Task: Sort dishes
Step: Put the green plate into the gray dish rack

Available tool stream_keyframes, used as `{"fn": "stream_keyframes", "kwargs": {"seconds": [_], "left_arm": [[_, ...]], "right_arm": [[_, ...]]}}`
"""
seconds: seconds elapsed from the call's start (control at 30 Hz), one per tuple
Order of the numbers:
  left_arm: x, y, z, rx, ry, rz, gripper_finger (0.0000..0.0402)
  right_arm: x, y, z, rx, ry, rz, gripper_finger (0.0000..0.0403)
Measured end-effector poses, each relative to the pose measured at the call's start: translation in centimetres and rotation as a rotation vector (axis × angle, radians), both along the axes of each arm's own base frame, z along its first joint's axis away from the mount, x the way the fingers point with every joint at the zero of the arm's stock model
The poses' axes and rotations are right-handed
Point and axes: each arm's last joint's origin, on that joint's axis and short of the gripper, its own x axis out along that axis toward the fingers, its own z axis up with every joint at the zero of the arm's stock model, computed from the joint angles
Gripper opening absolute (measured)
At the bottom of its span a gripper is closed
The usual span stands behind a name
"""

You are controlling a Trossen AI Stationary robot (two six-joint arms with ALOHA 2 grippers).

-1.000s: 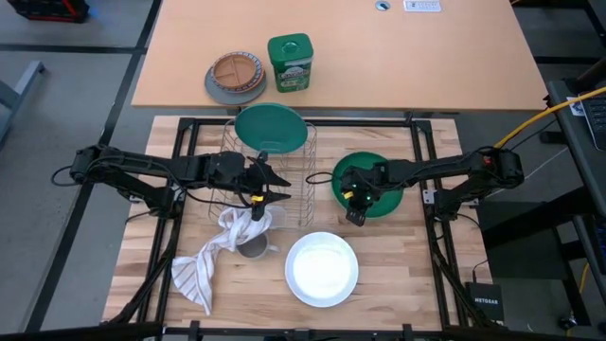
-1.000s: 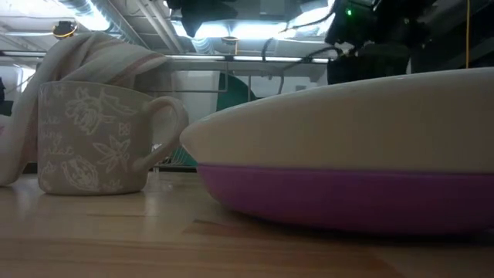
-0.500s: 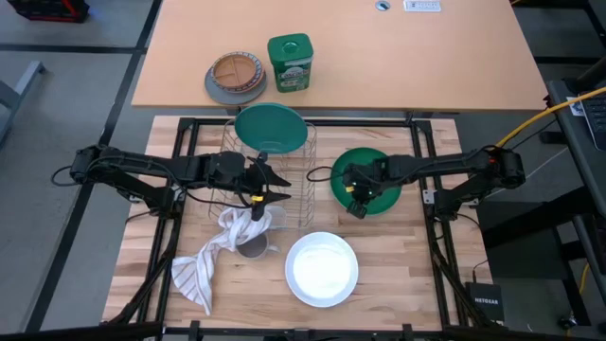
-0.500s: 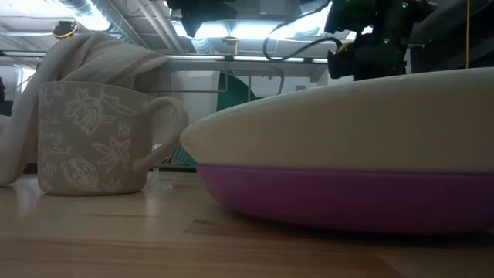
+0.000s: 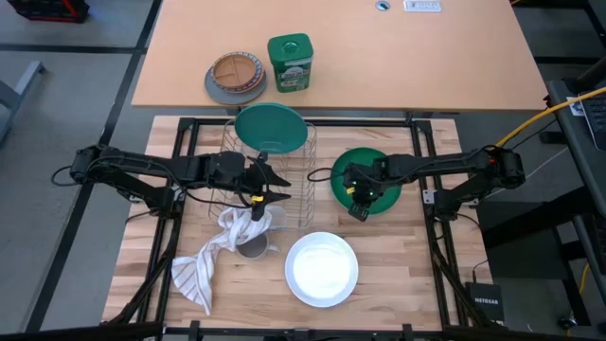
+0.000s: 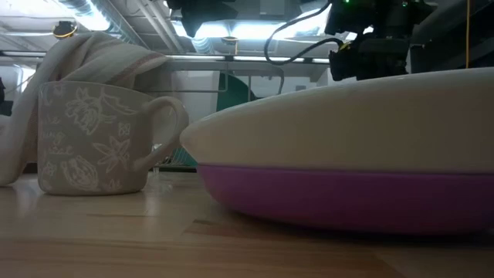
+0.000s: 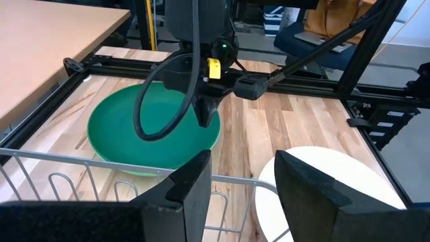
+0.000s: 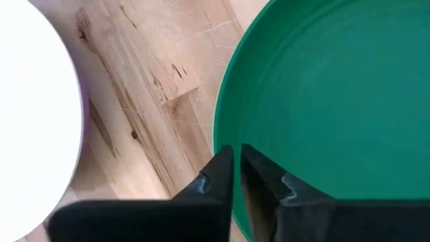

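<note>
The darker green plate [image 5: 381,169] lies on the wooden table to the right of the wire rack [image 5: 305,194]. My right gripper [image 5: 357,210] points steeply down at its near-left rim, its fingers only a slit apart. The teal plate [image 5: 272,126] stands on edge in the rack's far end. Near the front edge, the white plate [image 5: 322,268] rests on the purple plate [image 6: 347,197]. My left gripper [image 5: 275,185] hovers open over the rack, touching nothing. My right gripper hovers above the green plate's rim [image 8: 218,131] on its near-left side, not holding it. The fingers come slanting from above. That rim is not lifted.
A patterned mug [image 5: 254,246] with a striped cloth [image 5: 204,270] draped over it stands left of the white plate. On the far tan table are a tan and grey divided plate [image 5: 236,76] and a green canister [image 5: 290,62]. Bare wood lies at the near right.
My right gripper has tipped more steeply downward and risen a little at the green plate's rim. The plate's outline in the high view has shifted slightly toward the far left.
</note>
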Motion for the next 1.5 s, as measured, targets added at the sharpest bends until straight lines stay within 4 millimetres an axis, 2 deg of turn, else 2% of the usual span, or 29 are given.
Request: {"fn": "stream_keyframes", "kwargs": {"seconds": [0.27,0.43,1.03,1.5], "left_arm": [[0.0,0.0,0.0,0.0,0.001,0.0,0.0153],[0.0,0.0,0.0,0.0,0.005,0.0,0.0153],[-0.2,0.0,-0.5,0.001,0.056,0.0,0.0153],[-0.2,0.0,-0.6,0.001,0.07,0.0,0.0153]], "right_arm": [[0.4,0.0,-0.7,0.011,0.019,-0.03,0.0134],[1.0,0.0,-1.7,0.032,0.021,-0.032,0.0166],[2.8,-0.1,-4.8,0.06,0.075,-0.022,0.0166],[2.8,-0.1,-4.9,0.067,0.084,-0.02,0.0162]]}}
